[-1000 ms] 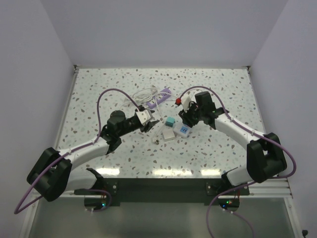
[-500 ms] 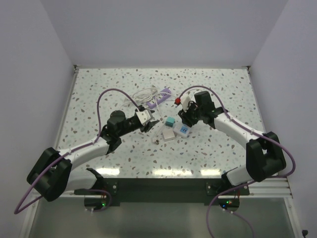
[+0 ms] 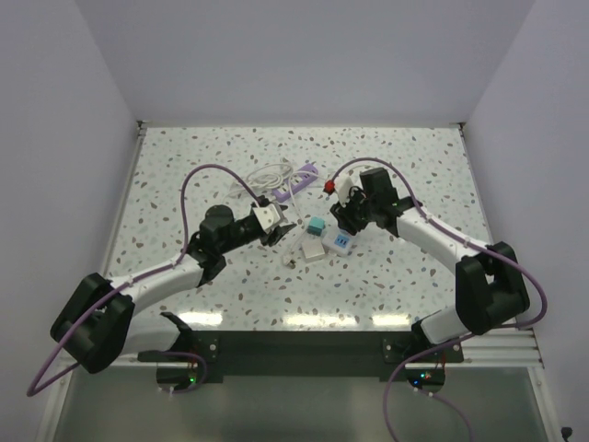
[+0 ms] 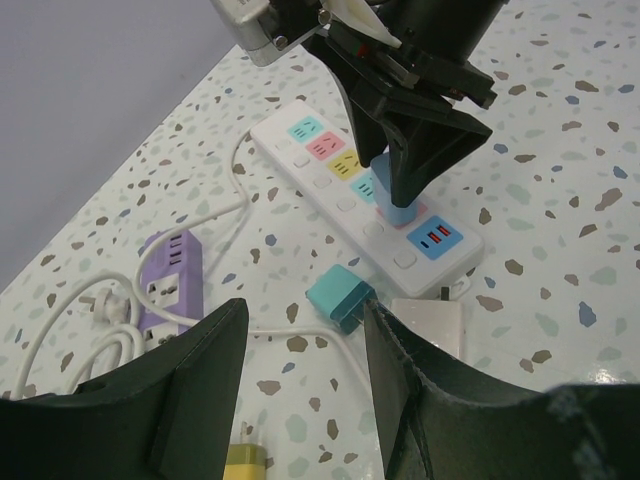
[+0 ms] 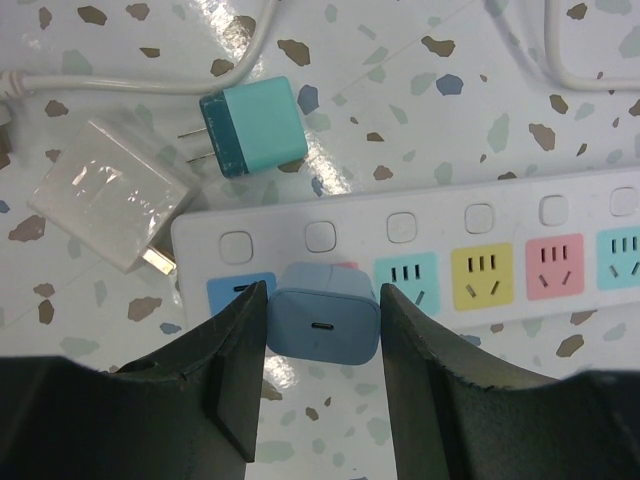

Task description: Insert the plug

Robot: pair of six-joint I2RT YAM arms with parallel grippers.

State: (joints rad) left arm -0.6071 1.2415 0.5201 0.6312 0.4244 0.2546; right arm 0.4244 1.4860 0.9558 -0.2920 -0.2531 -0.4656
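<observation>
Little has moved since the earlier frames: both arms sit in almost the same pose, and the right arm shows only a very slight shift towards the left over the white power strip.

Left claw: jaws partly apart, nothing between them, touching nothing. It hangs above the speckled worktop, with the teal adapter and the white adapter lying loose beyond its fingertips, just beside the near edge of the strip.

Right claw: closed on the pale blue plug, one finger pressed on each side. The plug stands upright on the strip, over the pink socket next to the blue USB panel. Its base meets the strip's face; whether the pins are fully seated cannot be told.

Beyond the plug, the sockets run teal, yellow, pink, teal, each with a small white button alongside.

Further back lie a purple power strip and a coiled white cable.

Any print on the strips or adapters is too small to read.
</observation>
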